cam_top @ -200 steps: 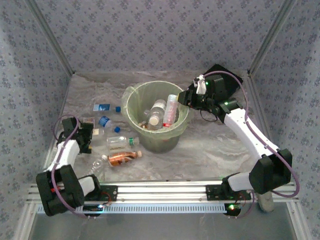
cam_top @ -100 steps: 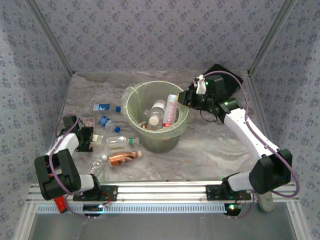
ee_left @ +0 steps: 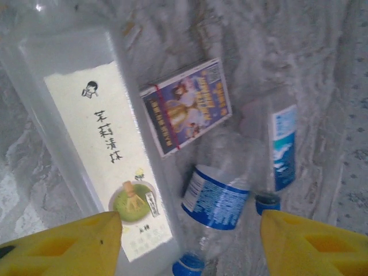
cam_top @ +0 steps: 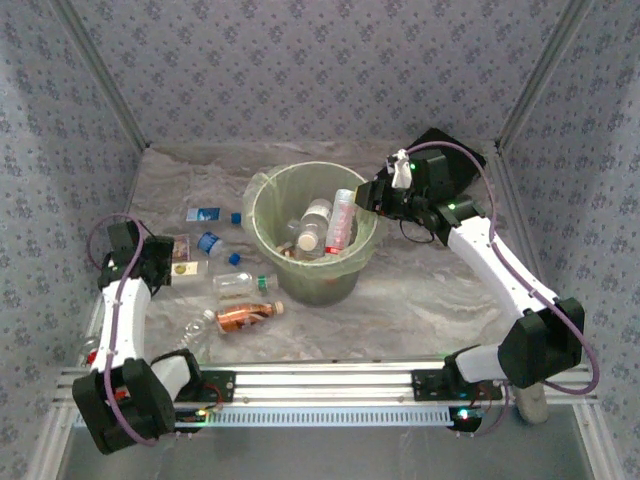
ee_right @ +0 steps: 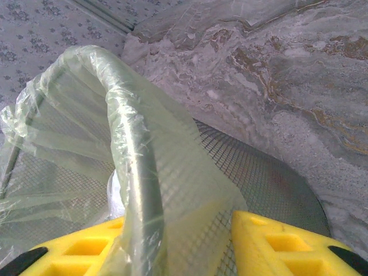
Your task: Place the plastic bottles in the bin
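The pale-green bin (cam_top: 318, 286) stands mid-table with several plastic bottles inside. My right gripper (cam_top: 375, 195) is shut on its right rim; the rim and bag liner (ee_right: 133, 167) pass between the yellow fingers (ee_right: 287, 247). Several bottles lie left of the bin: a square one with a cream label (cam_top: 186, 268), a blue-labelled one (cam_top: 210, 243), a clear one (cam_top: 240, 283) and a copper one (cam_top: 245, 315). My left gripper (cam_top: 158, 265) sits at their left. Its jaws stand apart above the bottles and touch nothing. The blue-labelled bottle (ee_left: 221, 198) lies below the gap.
A printed card (ee_left: 187, 106) and another blue-and-white bottle (ee_left: 283, 146) lie beyond the cream bottle. A flat black box (cam_top: 455, 160) sits at the back right under the right arm. Patterned walls close three sides; an aluminium rail (cam_top: 320, 385) runs along the front.
The left arm has swung left and back, its jaws have narrowed, and the cream-label bottle has stayed in place. The right arm has not moved.
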`<control>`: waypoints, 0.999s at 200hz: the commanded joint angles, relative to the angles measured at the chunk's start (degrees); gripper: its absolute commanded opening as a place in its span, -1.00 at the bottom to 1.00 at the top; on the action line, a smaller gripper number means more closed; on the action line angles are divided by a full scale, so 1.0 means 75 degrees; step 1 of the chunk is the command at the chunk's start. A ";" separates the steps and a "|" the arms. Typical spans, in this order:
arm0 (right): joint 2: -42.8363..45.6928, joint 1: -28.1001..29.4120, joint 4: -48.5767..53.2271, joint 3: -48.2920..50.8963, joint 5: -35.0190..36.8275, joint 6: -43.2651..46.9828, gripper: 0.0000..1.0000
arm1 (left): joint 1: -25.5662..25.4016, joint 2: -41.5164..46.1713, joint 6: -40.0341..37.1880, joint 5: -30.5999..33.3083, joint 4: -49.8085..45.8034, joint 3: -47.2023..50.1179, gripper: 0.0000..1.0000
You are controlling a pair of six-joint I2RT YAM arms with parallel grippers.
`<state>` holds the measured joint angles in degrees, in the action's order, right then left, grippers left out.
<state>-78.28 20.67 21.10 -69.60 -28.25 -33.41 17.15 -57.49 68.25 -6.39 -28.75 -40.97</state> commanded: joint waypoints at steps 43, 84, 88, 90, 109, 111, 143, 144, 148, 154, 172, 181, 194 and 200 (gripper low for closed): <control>-0.0156 0.0178 0.0233 -0.0176 0.0076 0.0142 -0.08 | -0.0011 -0.0865 0.0184 -0.0680 0.0563 0.0486 0.87; -0.0129 0.0221 0.0265 -0.0177 0.0114 0.0157 -0.08 | -0.0008 -0.1862 0.0027 -0.0465 0.1049 0.0453 0.96; -0.0121 0.0212 0.0259 -0.0177 0.0130 0.0154 -0.08 | -0.0012 -0.1941 0.0039 -0.0487 0.1108 0.0464 0.95; -0.0118 0.0216 0.0263 -0.0168 0.0130 0.0157 -0.08 | -0.0004 -0.1984 0.0046 -0.0526 0.1151 0.0484 0.94; -0.0121 0.0215 0.0269 -0.0162 0.0158 0.0162 -0.08 | -0.0005 -0.2288 0.0122 -0.0625 0.1479 0.0682 0.85; -0.0121 0.0217 0.0277 -0.0164 0.0172 0.0165 -0.08 | -0.0002 -0.2317 0.0129 -0.0616 0.1505 0.0696 0.83; -0.0132 0.0206 0.0274 -0.0165 0.0163 0.0177 -0.08 | -0.0004 -0.2566 0.0292 -0.0746 0.1774 0.0958 0.59; -0.0133 0.0208 0.0271 -0.0165 0.0166 0.0177 -0.08 | -0.0002 -0.2559 0.0295 -0.0749 0.1772 0.0960 0.59; -0.0131 0.0208 0.0273 -0.0165 0.0166 0.0177 -0.08 | -0.0007 -0.2536 0.0310 -0.0740 0.1770 0.0973 0.56; -0.0124 0.0199 0.0262 -0.0159 0.0162 0.0177 -0.08 | -0.0007 -0.2470 0.0322 -0.0695 0.1749 0.1002 0.51; -0.0136 0.0206 0.0265 -0.0188 0.0164 0.0169 -0.09 | -0.0011 -0.2197 0.0294 -0.0514 0.1463 0.0940 0.38; -0.0142 0.0205 0.0251 -0.0188 0.0166 0.0165 -0.08 | -0.0004 -0.2019 0.0256 -0.0422 0.1257 0.0868 0.35; -0.0154 0.0209 0.0233 -0.0199 0.0159 0.0165 -0.09 | -0.0002 -0.1680 0.0180 -0.0273 0.0941 0.0743 0.31; -0.0155 0.0206 0.0233 -0.0200 0.0160 0.0160 -0.08 | -0.0011 -0.1512 0.0133 -0.0202 0.0800 0.0683 0.28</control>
<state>-78.46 21.41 21.15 -69.82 -27.59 -33.39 17.15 -73.76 70.00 -10.31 -18.50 -34.22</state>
